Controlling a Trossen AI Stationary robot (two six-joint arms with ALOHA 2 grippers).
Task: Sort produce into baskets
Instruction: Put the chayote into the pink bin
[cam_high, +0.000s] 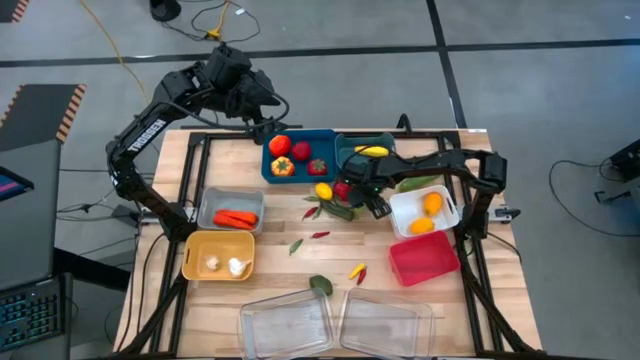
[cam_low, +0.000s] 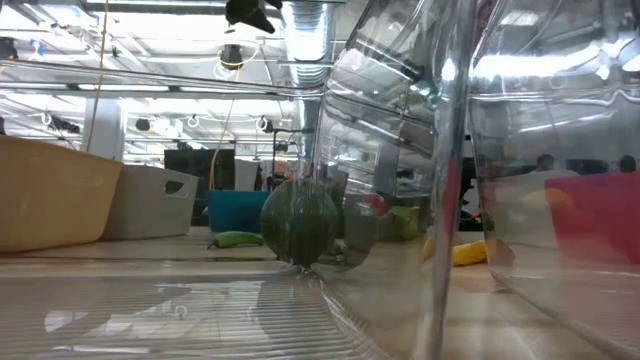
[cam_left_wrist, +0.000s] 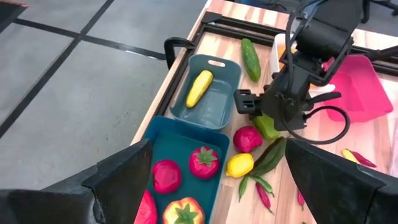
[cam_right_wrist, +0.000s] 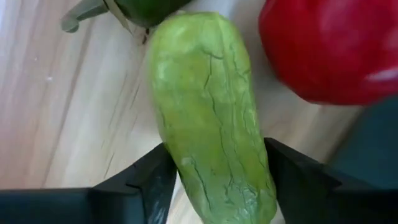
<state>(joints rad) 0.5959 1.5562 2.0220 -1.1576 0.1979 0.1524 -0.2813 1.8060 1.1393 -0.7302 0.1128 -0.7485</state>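
My right gripper (cam_right_wrist: 214, 180) points down at mid-table, its fingers against both sides of a light green, wrinkled vegetable (cam_right_wrist: 205, 112) that lies on the wood. A red fruit (cam_right_wrist: 336, 50) lies right beside it, and a dark green pepper (cam_left_wrist: 270, 155) and a lemon (cam_left_wrist: 239, 165) are close by. From the left wrist view the right gripper (cam_left_wrist: 280, 121) hides most of the vegetable (cam_left_wrist: 266, 127). My left gripper (cam_left_wrist: 217, 186) hangs open, high over the teal bin (cam_high: 268, 165) of red produce at the far edge. My right gripper pinches the light green vegetable between its two fingers, on the long sides (cam_right_wrist: 180, 168) toward one end. The fingers (cam_right_wrist: 149, 180) come from above, pointing down, and lie across it. The vegetable lies flat on the table.
A second teal bin (cam_high: 345, 150) holds a yellow squash. The grey bin (cam_high: 205, 212) holds carrots. The tan-yellow bin (cam_high: 192, 262) has white pieces, and the white bin (cam_high: 398, 215) has orange fruit. The magenta bin (cam_high: 423, 258) and two clear trays (cam_high: 285, 325) stand nearer. Small chillies (cam_high: 320, 235) are scattered mid-table.
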